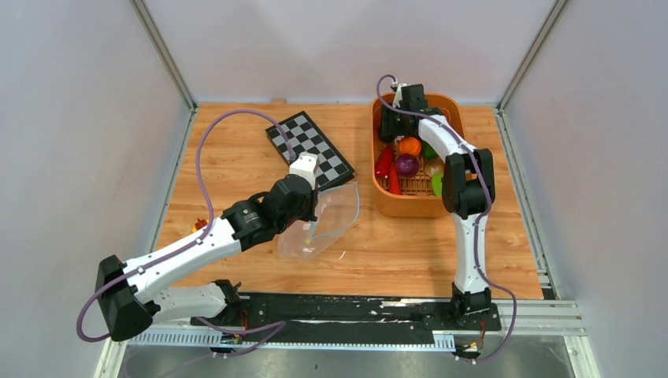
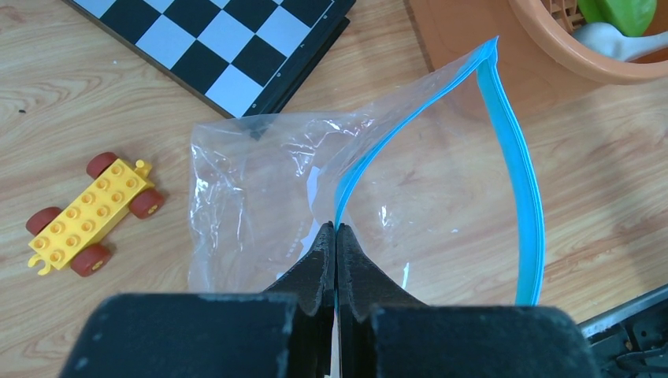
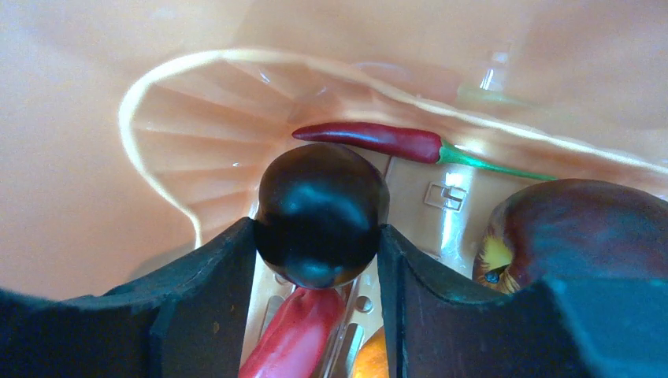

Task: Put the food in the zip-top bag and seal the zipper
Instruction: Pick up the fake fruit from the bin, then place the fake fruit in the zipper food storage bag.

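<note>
**Dark fruit pinched, bag mouth gaping**

The dark fruit (image 3: pixel 321 214) sits inside the basket (image 1: pixel 410 211), at its far end, with the right gripper (image 3: pixel 315 236) pressed against both sides of it. I'd lift straight up so it clears the chilli (image 3: pixel 378 140) just behind. The bag (image 2: pixel 252 181) lies just left of the basket, with the left gripper (image 2: pixel 336 230) pinched tight on its blue zipper (image 2: pixel 516 181) and the mouth gaping toward the basket. No readable writing anywhere
</note>
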Motion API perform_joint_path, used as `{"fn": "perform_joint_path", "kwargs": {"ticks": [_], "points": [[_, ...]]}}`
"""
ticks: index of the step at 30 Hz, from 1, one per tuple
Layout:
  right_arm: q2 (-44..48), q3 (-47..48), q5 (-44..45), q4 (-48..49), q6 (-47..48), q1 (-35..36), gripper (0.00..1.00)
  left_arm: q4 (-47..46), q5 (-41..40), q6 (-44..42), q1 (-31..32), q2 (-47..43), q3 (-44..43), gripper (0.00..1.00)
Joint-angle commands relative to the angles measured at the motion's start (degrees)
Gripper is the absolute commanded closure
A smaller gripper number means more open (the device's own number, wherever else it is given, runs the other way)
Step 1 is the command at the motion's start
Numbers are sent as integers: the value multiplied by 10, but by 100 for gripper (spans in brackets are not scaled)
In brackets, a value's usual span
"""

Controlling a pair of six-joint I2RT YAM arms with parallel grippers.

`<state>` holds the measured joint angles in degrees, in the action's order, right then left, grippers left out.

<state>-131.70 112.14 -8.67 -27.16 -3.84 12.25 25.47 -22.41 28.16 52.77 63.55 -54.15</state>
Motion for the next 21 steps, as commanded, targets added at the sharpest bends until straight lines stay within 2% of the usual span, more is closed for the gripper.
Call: {"fn": "perform_joint_path", "kwargs": {"ticks": [1,2,3,9,15,21], "points": [[2,27,-14,12,-2,1,62,-12,1,-5,-3,-16,1,100],[9,24,-22,13,-4,1,67,-12,1,-4,-3,-16,2,100],[19,14,-30,17,-5,1,68,-13,3,-3,-3,-17,3,100],[118,-45,-35,32,-16,1,69,-12,9,0,-3,-26,7,100],[247,-158,-18,64,-45,1,69,-7,15,6,-3,-40,17,100],[378,-257,-78,89,-93,2,69,-8,12,7,-3,-51,22,100]]}}
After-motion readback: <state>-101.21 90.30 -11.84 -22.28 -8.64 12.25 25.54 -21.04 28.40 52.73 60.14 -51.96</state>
